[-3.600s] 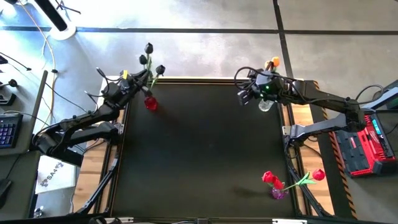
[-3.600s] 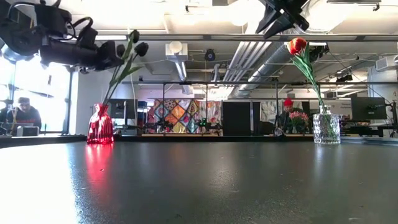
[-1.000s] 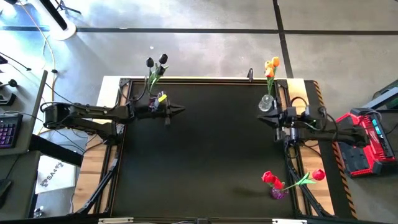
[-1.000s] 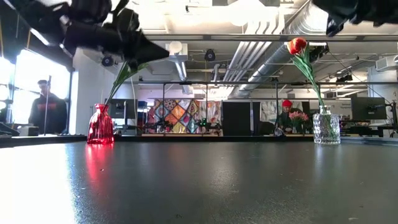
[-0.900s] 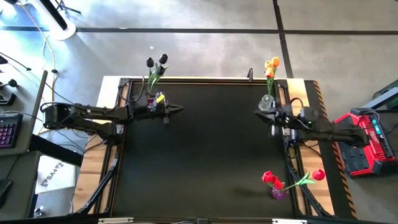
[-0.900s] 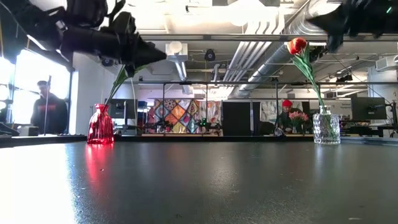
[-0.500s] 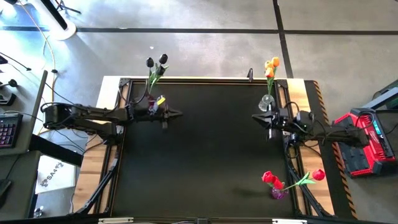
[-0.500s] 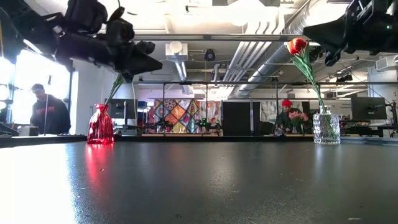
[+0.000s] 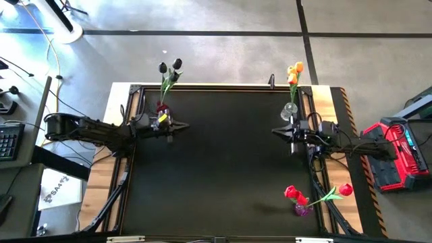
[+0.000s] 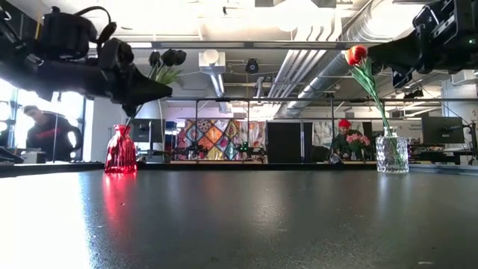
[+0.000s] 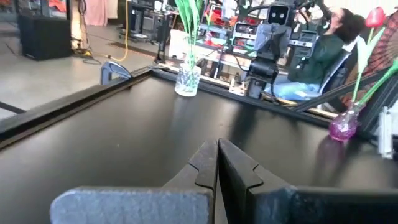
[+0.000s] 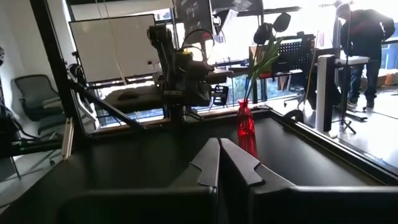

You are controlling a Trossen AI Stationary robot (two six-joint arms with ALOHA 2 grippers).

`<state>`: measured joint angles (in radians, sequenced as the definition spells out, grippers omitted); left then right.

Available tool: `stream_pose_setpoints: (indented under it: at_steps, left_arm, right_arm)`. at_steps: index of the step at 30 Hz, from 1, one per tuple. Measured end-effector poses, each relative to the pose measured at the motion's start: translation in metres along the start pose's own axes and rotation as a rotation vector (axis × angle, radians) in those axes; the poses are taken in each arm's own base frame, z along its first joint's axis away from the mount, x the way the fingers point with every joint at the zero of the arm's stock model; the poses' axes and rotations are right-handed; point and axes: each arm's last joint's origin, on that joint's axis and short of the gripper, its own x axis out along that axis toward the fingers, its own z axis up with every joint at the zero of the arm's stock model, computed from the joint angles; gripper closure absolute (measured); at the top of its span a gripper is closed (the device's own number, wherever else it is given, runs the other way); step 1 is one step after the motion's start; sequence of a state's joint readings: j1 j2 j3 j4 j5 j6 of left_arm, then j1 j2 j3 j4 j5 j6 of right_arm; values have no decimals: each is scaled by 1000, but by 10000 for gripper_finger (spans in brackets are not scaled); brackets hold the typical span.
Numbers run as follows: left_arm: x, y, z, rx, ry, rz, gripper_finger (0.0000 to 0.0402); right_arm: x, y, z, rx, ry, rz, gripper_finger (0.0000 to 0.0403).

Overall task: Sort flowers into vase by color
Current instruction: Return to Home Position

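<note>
Black flowers (image 9: 169, 66) stand in a red vase (image 9: 160, 108) at the table's far left; the right wrist view shows this vase (image 12: 246, 126) too. Orange flowers (image 9: 294, 70) stand in a clear vase (image 9: 290, 112) at the far right. Red flowers (image 9: 291, 193) stand in a purple vase (image 9: 302, 210) at the near right. My left gripper (image 9: 177, 125) hovers shut just nearer than the red vase, pointing toward the table's right. My right gripper (image 9: 275, 130) hovers shut just nearer than the clear vase, pointing left. Both are empty.
The black tabletop (image 9: 223, 169) lies bare between the two grippers and toward the near edge. A red and black box (image 9: 398, 158) sits off the table's right side. A person (image 12: 364, 31) stands in the room beyond the table.
My left gripper has drawn back toward the table's left edge and come down a little, staying shut. My right gripper has reached a little farther toward the table's middle and come lower, staying shut. The flowers and vases have not moved.
</note>
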<state>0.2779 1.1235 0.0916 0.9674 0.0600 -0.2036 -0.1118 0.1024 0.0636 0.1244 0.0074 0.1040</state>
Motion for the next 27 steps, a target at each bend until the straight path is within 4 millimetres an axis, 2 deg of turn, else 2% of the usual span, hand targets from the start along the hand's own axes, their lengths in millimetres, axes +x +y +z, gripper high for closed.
stream_pose_setpoints:
  at_steps: [6,10,16,20,27]
  left_arm:
    - [-4,-13,3,-9,-52,-157,401]
    - [-5,-14,2,29,-57,-123,401]
    - [-17,-8,-8,11,-49,-34,401]
    - [-21,-8,-1,45,-106,-30,401]
    - [-26,-1,2,62,-80,-26,401]
  right_arm:
    - [-6,0,2,17,-34,14,403]
    - [-8,-1,-1,18,-3,12,403]
    - [-8,0,-3,48,25,36,403]
    - [-8,0,-2,64,15,36,403]
    - [-8,-1,2,84,-35,20,403]
